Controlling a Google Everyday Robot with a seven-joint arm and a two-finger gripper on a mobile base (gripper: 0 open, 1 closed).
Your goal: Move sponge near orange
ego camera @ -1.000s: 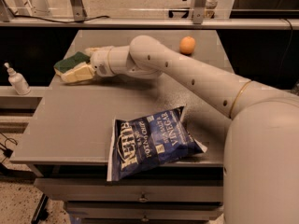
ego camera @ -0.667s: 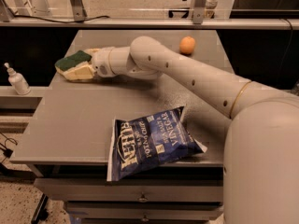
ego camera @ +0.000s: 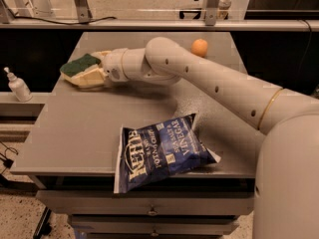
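Clerk: Largest item first. Surface [ego camera: 99,133], grey, one; carries the listed goods. Arm [ego camera: 214,83], white, one; reaches from near right across to far left.

Checker: Next down?

Clerk: Chip bag [ego camera: 162,153], blue, one; lying flat at the near edge, middle, one corner overhanging. No part in the job.

Checker: And the smaller pieces?

Clerk: Hand [ego camera: 89,73], one; at the far-left corner of the surface, fingers closed onto the sponge [ego camera: 79,65]. Sponge, one; green top up, pale foam below, tilted, seemingly just off the surface. Bottle [ego camera: 19,86], small pump type, one; off the surface, on a ledge to the left. Orange [ego camera: 200,47], one; far edge, right of centre, just beyond the arm, well apart from the sponge.

Checker: Status of the job?

Clerk: Grasp done, by my reading. Carry not done: sponge at the left end, orange toward the right. Left to do: travel right along the far side, set down just beside the orange without nudging it, since it would likely roll, then let go.
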